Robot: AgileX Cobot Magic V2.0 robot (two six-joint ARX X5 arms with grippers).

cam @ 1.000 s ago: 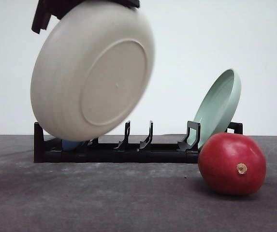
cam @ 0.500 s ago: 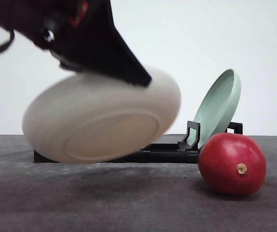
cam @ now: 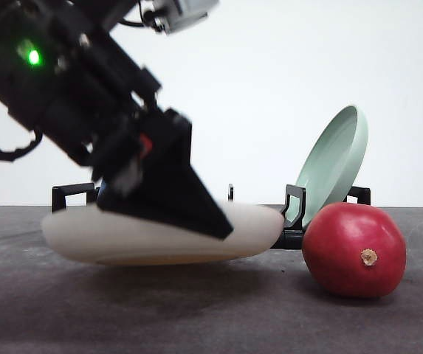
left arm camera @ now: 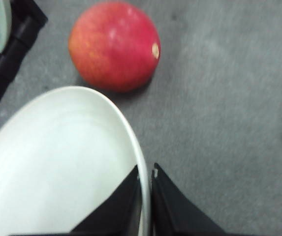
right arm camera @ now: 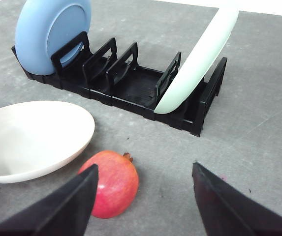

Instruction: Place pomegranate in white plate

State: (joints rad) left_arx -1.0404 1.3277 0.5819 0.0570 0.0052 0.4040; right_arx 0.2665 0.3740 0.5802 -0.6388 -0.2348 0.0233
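The white plate (cam: 122, 236) lies almost level, right side up, low over the dark table in front of the rack. My left gripper (cam: 215, 225) is shut on its near rim, the black fingers (left arm camera: 163, 206) pinching the edge of the white plate (left arm camera: 57, 162). Whether the plate rests on the table I cannot tell. The red pomegranate (cam: 355, 251) sits on the table just right of the plate, stem nub facing the camera, a small gap between them. My right gripper (right arm camera: 144, 167) hangs open off to the side of the pomegranate (right arm camera: 112, 183), touching nothing.
A black dish rack (right arm camera: 131, 88) stands behind the plate. A blue plate (right arm camera: 52, 29) stands upright in its left end. A pale green plate (cam: 336, 162) leans in its right end, just behind the pomegranate. Open table lies in front of the fruit.
The left arm has swung the white plate from steeply tilted to nearly flat and lowered it to table height. The pomegranate has not moved.
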